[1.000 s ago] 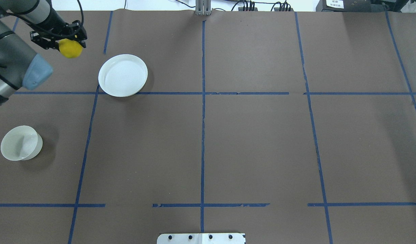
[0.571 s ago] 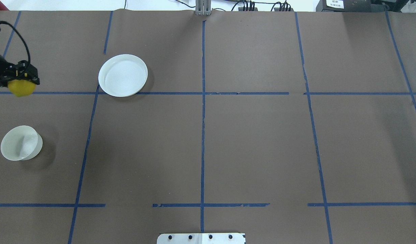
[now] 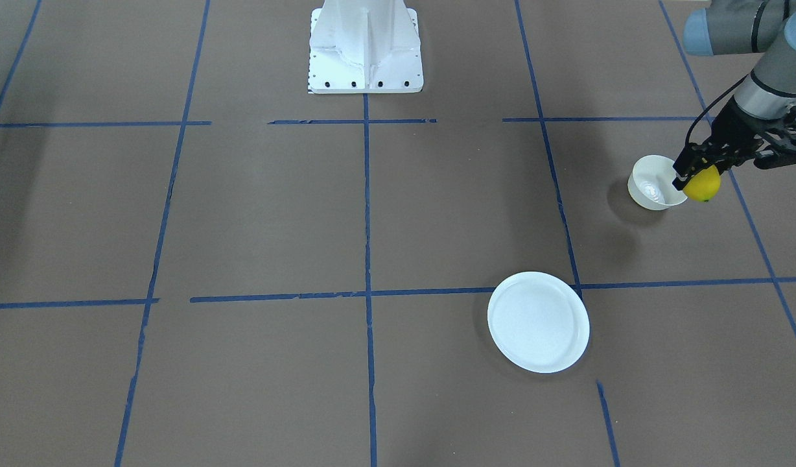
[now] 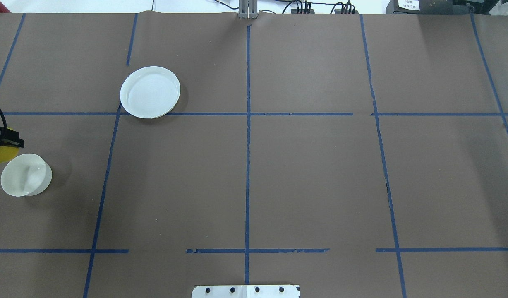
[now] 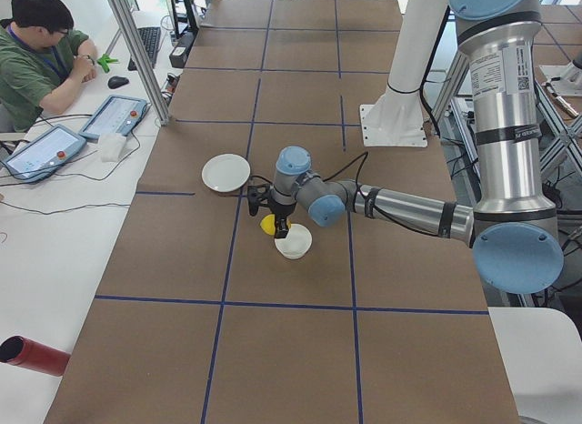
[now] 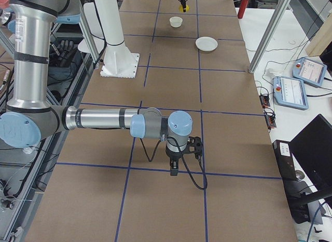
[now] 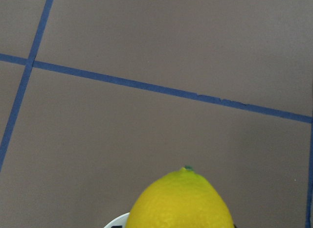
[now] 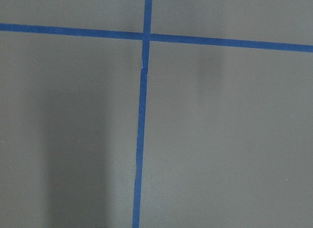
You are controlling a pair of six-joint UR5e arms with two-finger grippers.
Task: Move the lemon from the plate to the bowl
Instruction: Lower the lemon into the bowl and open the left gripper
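My left gripper is shut on the yellow lemon and holds it in the air just beside the small white bowl, off its outer far rim. In the overhead view the lemon sits at the left edge, just beyond the bowl. The left wrist view shows the lemon with its green tip. The white plate is empty. My right gripper shows only in the exterior right view, low over the table; I cannot tell if it is open.
Brown paper with blue tape lines covers the table. The robot's white base stands at the table's near edge. An operator sits at a side desk with tablets.
My left gripper carried the lemon from beyond the plate's left back toward the robot, to beside the bowl. Plate and bowl have not moved.
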